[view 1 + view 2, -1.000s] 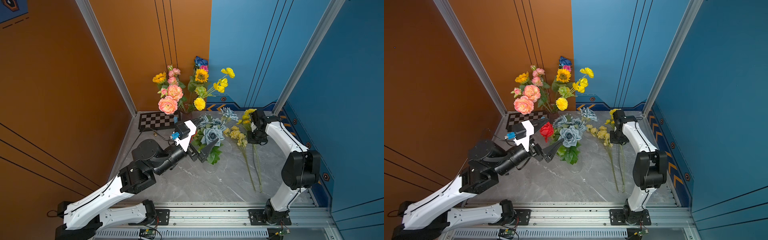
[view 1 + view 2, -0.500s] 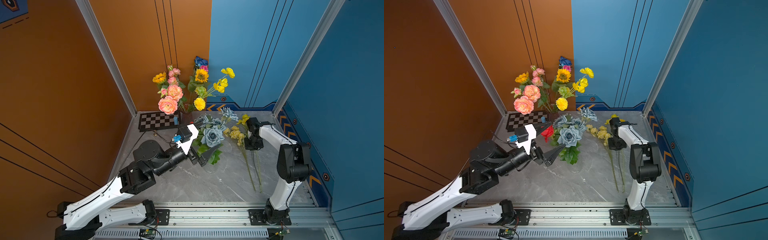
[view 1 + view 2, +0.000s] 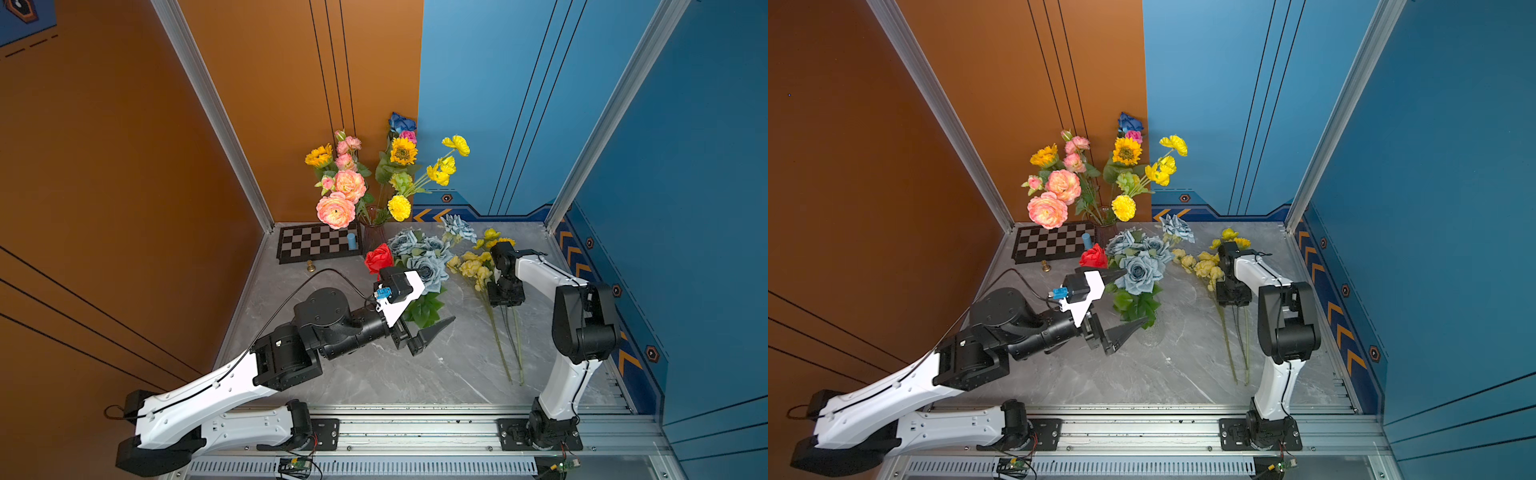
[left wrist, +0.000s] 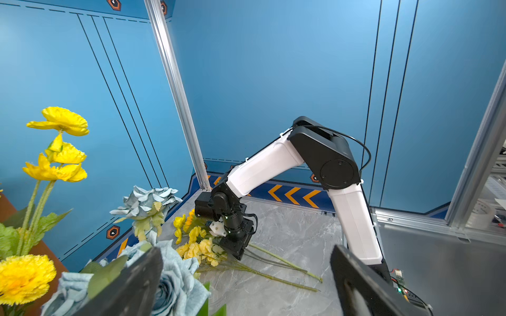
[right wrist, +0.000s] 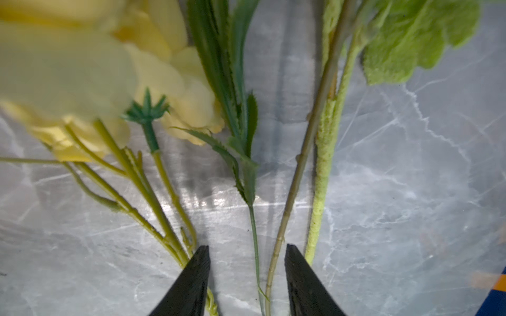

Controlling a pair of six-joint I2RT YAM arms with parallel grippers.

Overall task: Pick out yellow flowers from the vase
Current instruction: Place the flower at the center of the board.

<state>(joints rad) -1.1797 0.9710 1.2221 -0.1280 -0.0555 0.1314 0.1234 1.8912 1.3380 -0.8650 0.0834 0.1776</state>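
Note:
A dark glass vase (image 3: 372, 237) at the back holds yellow flowers: sunflowers (image 3: 402, 151), poppies (image 3: 446, 166) and a pompom carnation (image 3: 399, 207). More yellow flowers (image 3: 471, 266) lie on the table to the right, stems (image 3: 503, 349) toward the front. My right gripper (image 3: 505, 297) points down over those stems. In the right wrist view it (image 5: 247, 254) is open, and two thin stems (image 5: 282, 240) lie loose between its fingertips beside pale yellow roses (image 5: 82, 68). My left gripper (image 3: 1125, 303) hangs wide open and empty by the grey-blue roses (image 4: 175, 281).
Peach-pink peonies (image 3: 336, 210) share the vase. A red rose (image 3: 379, 257) and a grey-blue rose bunch (image 3: 424, 257) lie in front of it. A chequered mat (image 3: 316, 243) with a blue piece (image 3: 351, 241) sits at the back left. Walls close in on three sides.
My right gripper has come down toward the front with a yellow flower and opened, so the stem now lies on the table. My left gripper has drifted toward the front right, still open.

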